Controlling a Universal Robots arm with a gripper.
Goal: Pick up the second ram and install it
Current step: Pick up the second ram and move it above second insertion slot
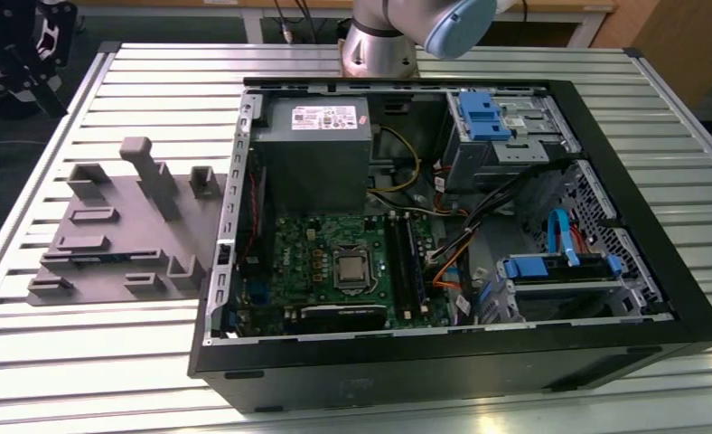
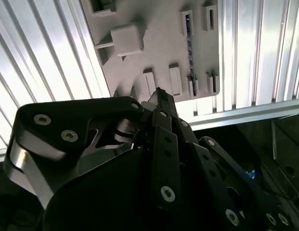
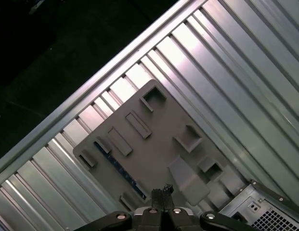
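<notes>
Second ram [image 3: 115, 166] stands on its long edge in a narrow slot of the grey holder [image 3: 159, 125], close to one long side of that holder. It shows in both wrist views as a thin blue-green strip [image 2: 189, 48] between small raised end blocks. My gripper [image 3: 162, 190] hangs above the holder with its fingers drawn narrow, tips almost together and nothing between them. It is apart from the ram and touches nothing.

Taller grey posts and blocks rise from the holder around the slot. One ramp-shaped block [image 3: 185, 175] sits between my fingertips and the far corner.

In the exterior view the holder [image 1: 103, 240] lies on the slatted metal counter [image 1: 151, 81], just beside the open black computer case [image 1: 453, 353], on the exterior view's left of it. Inside the case lie:
- the green motherboard [image 1: 320, 244] with its long black slots [image 1: 402, 262]
- a grey power supply [image 1: 313, 149]
- loose cables [image 1: 501, 194]
- blue drive brackets [image 1: 479, 113]

The power supply carries a white label [image 1: 323, 117], and I cannot make out its print. My arm [image 1: 387, 41] rises behind the case.
</notes>
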